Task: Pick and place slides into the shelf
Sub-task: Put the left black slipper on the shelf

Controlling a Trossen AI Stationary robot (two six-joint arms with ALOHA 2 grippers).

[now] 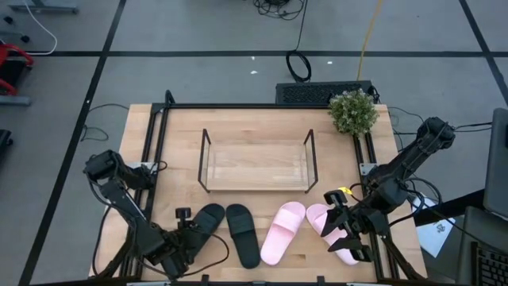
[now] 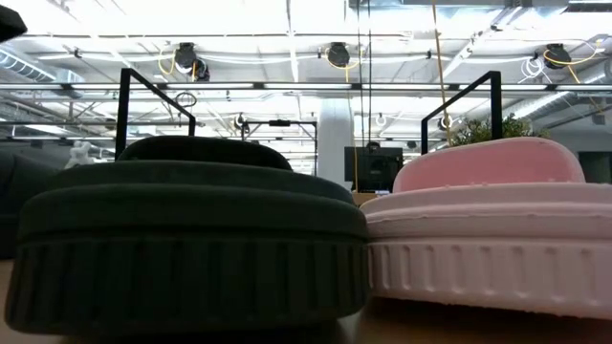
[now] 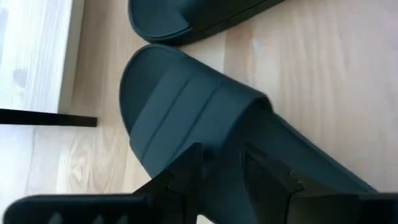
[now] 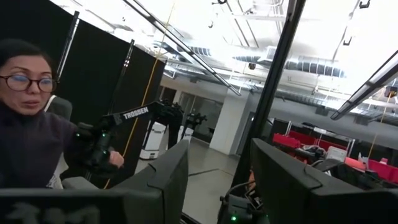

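Two black slides (image 1: 208, 221) (image 1: 243, 235) and two pink slides (image 1: 283, 230) (image 1: 324, 222) lie sole-down on the wooden table near its front edge. The wire-framed shelf (image 1: 255, 163) stands behind them at mid-table. My left gripper (image 1: 190, 232) slants down over the leftmost black slide (image 3: 205, 112), open. Its two fingertips (image 3: 221, 155) stand apart at the heel-side edge of the wide strap. My right gripper (image 1: 343, 230) is raised above the rightmost pink slide. It points up into the room, open (image 4: 217, 168), with nothing between its fingers. The low view shows one black slide (image 2: 191, 239) and one pink slide (image 2: 488, 229) close up. My left gripper comes at the black slide slanting from above, fingers at the strap's heel-side edge (image 3: 186, 140). I cannot tell whether the fingertips touch the strap. The slide lies flat on the table.
A potted plant (image 1: 353, 111) stands at the table's far right corner. The black table frame (image 1: 159, 143) runs along the sides. A person (image 4: 25, 124) sits beyond the table in the right wrist view. The second black slide's toe (image 3: 186, 18) lies close beside the one under my left gripper.
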